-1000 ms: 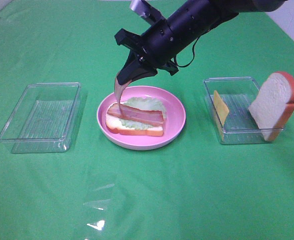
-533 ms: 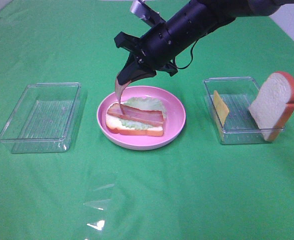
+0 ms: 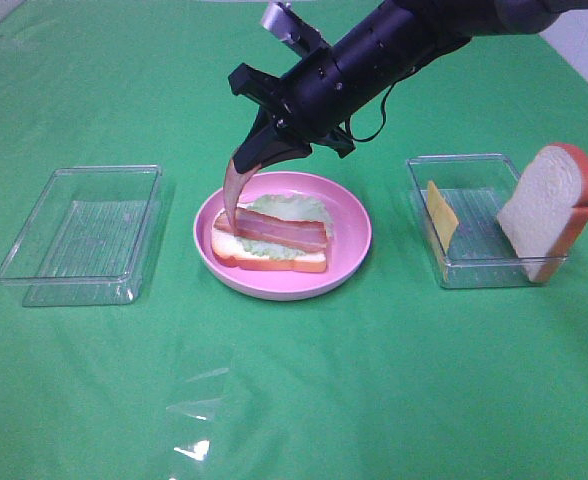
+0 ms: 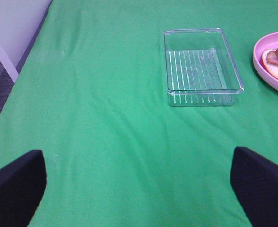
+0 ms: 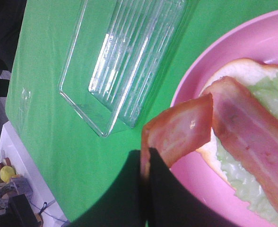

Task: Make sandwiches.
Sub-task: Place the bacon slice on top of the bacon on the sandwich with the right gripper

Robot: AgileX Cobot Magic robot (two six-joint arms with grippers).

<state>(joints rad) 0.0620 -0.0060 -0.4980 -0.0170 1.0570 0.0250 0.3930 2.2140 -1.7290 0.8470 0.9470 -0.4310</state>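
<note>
two trays (image 3: 94,238) (image 3: 474,240), one plate (image 3: 357,232), one sandwich (image 3: 274,262); right jaws pinch bacon (image 3: 233,193); left jaws wide

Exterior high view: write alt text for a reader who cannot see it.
The right gripper dangles a bacon strip over an open sandwich on a pink plate. Clear trays flank it; the right one holds cheese and a bread slice.

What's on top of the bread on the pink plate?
Lettuce, with one bacon strip lying across it. A second strip hangs from the right gripper, tip by the stack's left end. The top of the bread is mostly covered.
</note>
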